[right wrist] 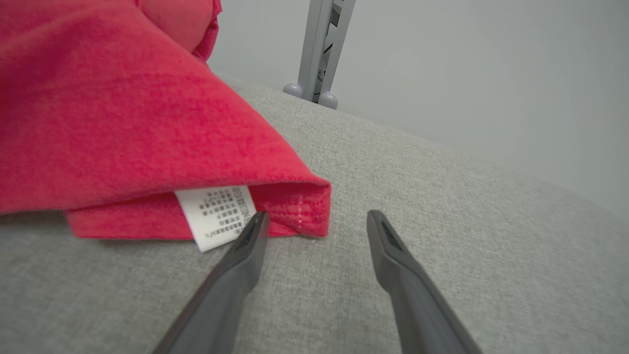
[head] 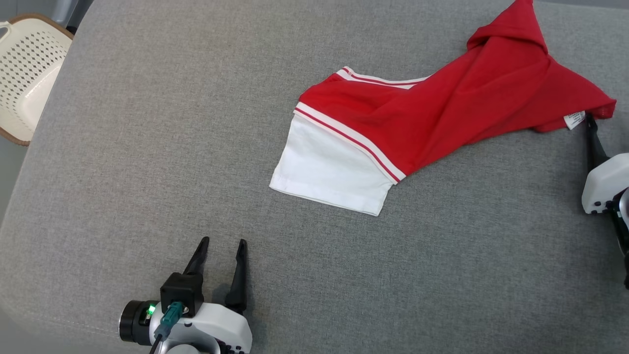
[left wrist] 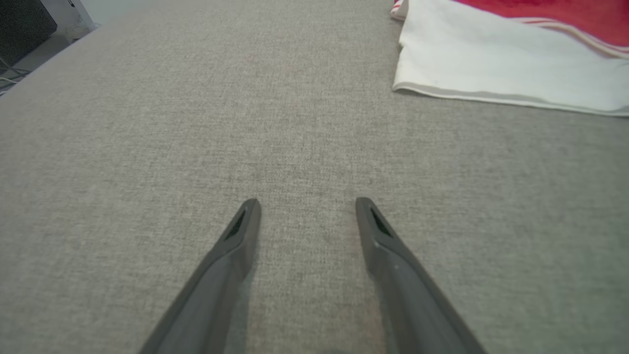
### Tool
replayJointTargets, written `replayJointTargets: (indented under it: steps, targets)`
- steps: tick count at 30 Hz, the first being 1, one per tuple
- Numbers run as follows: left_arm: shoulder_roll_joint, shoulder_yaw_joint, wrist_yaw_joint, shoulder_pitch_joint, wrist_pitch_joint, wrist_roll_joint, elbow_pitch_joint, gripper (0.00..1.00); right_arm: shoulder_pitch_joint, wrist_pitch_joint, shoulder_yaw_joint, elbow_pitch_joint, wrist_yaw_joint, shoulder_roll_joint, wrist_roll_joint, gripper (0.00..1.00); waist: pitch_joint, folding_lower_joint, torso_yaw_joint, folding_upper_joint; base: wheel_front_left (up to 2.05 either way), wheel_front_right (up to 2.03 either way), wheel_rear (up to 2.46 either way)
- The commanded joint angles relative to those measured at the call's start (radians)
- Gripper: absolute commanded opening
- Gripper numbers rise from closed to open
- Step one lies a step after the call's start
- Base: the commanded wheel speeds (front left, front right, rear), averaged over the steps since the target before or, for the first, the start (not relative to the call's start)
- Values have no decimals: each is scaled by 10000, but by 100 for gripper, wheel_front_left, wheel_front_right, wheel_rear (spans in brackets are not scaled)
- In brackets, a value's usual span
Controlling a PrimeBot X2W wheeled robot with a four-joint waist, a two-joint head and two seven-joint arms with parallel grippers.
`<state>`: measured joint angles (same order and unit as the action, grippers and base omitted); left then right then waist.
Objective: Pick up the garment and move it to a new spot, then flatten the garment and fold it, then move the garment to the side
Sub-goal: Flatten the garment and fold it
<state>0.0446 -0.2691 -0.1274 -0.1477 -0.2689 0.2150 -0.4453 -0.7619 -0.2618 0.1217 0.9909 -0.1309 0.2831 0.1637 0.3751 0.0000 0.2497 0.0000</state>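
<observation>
red/white garment lies crumpled at approx 1-2 o'clock on the grey fabric counter. R gripper at 3 o'clock, fingers spread, holding nothing, tips right at the hem corner by the label. imo slide under that corner and catch both layers b4 closing. L gripper at 7, fingers spread too, well apart from it. basket at 10, not in the way.

Light bright, even, diffuse. Head view sharp: weave of the grey surface legible, soft faint shadows under the garment hem and beside the left fingers. Left wrist view: wide-angle stretch, far corners bending away, finger bases slightly soft. Right wrist view: red cloth at upper left blurred; label print barely legible; thin shadow under the hem.
</observation>
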Motion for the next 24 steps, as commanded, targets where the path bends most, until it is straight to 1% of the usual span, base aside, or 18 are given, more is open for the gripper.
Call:
replayJointTargets:
  steps: [1, 2, 3, 4, 5, 6, 7, 9, 10, 16, 22, 24]
  targets:
    - [116, 75, -111, -43, 89, 27, -136, 100, -145, -40, 54, 53, 3, 82, 100, 96, 61, 0, 27, 0, 0, 0, 0]
    - [116, 73, -110, -69, 89, 15, -117, 100, -184, -39, 76, 82, 3, 88, 148, 89, 91, 0, 37, 0, 0, 0, 0]
    - [116, 72, -108, -98, 90, -1, -98, 100, -235, -40, 94, 104, 3, 98, 188, 87, 123, 0, 48, 0, 0, 0, 0]
    - [114, 71, -104, -121, 90, -23, -78, 100, -278, -40, 106, 116, 3, 101, 225, 80, 144, 0, 55, 0, 0, 0, 0]
    - [113, 67, -98, -147, 90, -43, -50, 100, -315, -39, 126, 138, 3, 105, 255, 67, 162, 0, 64, 0, 0, 0, 0]
    - [111, 63, -86, -155, 89, -63, -25, 100, -337, -39, 150, 150, 3, 106, 287, 63, 175, 0, 75, 0, 0, 0, 0]
    - [111, 58, -75, -166, 89, -84, 7, 100, -362, -39, 173, 168, 3, 106, 323, 45, 188, 0, 86, 0, 0, 0, 0]
    - [110, 41, -80, -195, 89, -119, 60, 100, -412, -39, 208, 118, 3, 79, 387, 18, 196, 0, 96, 0, 0, 0, 0]
    - [110, 52, -86, -195, 87, -134, 84, 100, -405, -39, 229, 92, 3, 59, 396, 0, 189, 0, 94, 0, 0, 0, 0]
    - [90, 123, -115, -13, 52, -178, 172, 100, -24, -39, 219, -589, 3, -118, 259, 0, -183, 0, -112, 0, 0, 0, 0]
    - [90, 251, -40, 175, 51, -213, 130, 100, 595, -39, -133, -1756, 3, -215, -117, 0, -893, 0, -595, 0, 0, 0, 0]
    - [88, 311, -6, 235, 51, -250, 98, 100, 877, -39, -383, -2188, 3, -138, -94, 0, -1188, 0, -759, 0, 0, 0, 0]
